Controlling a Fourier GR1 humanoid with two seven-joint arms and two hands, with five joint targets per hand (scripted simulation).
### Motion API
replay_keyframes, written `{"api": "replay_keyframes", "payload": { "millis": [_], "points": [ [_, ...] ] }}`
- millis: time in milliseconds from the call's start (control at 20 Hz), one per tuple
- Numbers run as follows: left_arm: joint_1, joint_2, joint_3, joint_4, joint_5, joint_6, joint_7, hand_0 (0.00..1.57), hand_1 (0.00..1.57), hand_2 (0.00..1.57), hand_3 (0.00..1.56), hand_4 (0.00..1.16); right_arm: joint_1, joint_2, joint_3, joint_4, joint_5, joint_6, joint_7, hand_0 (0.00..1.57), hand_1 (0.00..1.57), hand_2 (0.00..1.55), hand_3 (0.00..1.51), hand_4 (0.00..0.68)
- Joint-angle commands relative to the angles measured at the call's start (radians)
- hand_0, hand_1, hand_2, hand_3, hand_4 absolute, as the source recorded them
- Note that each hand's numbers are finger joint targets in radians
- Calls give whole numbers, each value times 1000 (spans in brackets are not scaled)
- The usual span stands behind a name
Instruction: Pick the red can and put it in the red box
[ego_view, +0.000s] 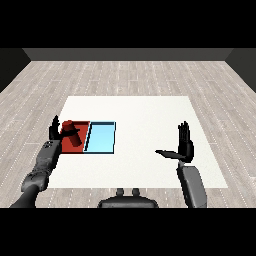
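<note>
The red can (75, 139) lies tilted inside the red tray (84, 128) at the left of the table. My left hand (54, 132) is at the tray's left edge, right beside the can. Its fingers point straight up and its thumb reaches across the can's upper part, so the hand is open; I cannot tell if the thumb touches the can. My right hand (184, 146) hovers over the right side of the table, open, fingers up and thumb stretched to the left, far from both trays.
The light blue tray (101, 138) lies against the red tray's right side, with nothing in it. The white table (145, 115) stretches out behind and to the right of the trays.
</note>
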Motion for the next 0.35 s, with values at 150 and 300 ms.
{"api": "replay_keyframes", "payload": {
  "millis": [150,300],
  "points": [
    [-35,-168,136,-262,208,-232,-271,0,0,0,0,0,13,30,63,-8,-50,85,-15,0,0,0,0,0],
    [35,-263,74,-373,193,-256,-322,0,0,0,0,0,41,6,39,-14,-103,140,-19,0,0,0,0,0]
  ]
}}
